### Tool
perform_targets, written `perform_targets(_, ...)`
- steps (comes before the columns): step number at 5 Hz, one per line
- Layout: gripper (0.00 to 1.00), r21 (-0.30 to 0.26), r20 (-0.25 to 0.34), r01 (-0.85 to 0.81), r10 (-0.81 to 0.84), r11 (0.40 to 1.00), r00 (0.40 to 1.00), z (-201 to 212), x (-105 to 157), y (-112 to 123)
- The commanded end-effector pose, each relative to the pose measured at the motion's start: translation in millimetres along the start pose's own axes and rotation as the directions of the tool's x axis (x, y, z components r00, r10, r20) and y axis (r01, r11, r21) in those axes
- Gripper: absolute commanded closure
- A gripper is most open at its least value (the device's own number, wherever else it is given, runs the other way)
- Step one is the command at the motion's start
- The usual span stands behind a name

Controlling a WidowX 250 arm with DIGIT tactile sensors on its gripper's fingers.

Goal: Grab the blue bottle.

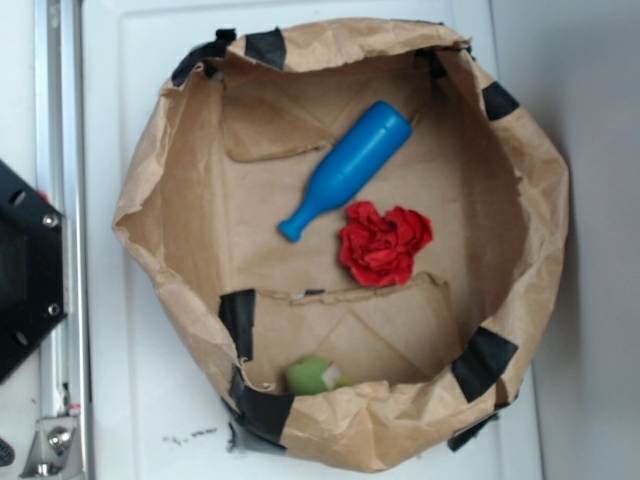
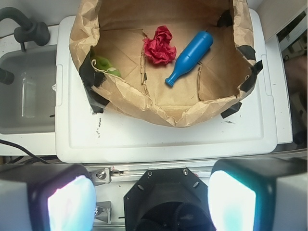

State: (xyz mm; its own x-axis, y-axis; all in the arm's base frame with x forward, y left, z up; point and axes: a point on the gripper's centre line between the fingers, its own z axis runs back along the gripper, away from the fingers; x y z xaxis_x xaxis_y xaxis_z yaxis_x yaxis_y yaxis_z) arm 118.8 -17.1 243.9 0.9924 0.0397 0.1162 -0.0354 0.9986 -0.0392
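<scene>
White tray — blue bottle lies in paper bag.

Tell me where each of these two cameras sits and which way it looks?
Exterior: overhead, looking straight down into the paper bag; only a black robot part shows at the left edge.
Wrist: on the arm, looking forward and down at the bag from outside it; the open fingers frame the bottom.
Both show the blue bottle, red cloth and green toy.
</scene>
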Motion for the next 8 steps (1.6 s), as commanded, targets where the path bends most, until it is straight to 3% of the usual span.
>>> perform_targets(1, 0.00, 0.000, 0.000, 0.000, 0.000, 1.000, 1.000, 0, 0, 0)
perform_targets(2, 0.00, 0.030, -0.029, -0.167, 0.168, 0.986, 0.985, -24, 39, 3)
perform_targets(3, 0.00, 0.050, -0.057, -0.196, 0.199, 0.979, 0.978, -37, 57, -3)
perform_targets(4, 0.00, -0.006, 0.007, -0.345, 0.345, 0.939, 0.939, -47, 55, -9)
perform_targets(5, 0.00, -0.030, 0.031, -0.431, 0.432, 0.902, 0.902, -66, 57, -3)
perform_targets(6, 0.00, -0.009, 0.080, -0.486, 0.485, 0.874, 0.871, -78, 71, 5)
perform_targets(7, 0.00, -0.056, -0.012, -0.403, 0.403, 0.913, 0.915, -78, 91, 13)
perform_targets(8, 0.00, -0.056, -0.012, -0.403, 0.403, 0.913, 0.915, -78, 91, 13)
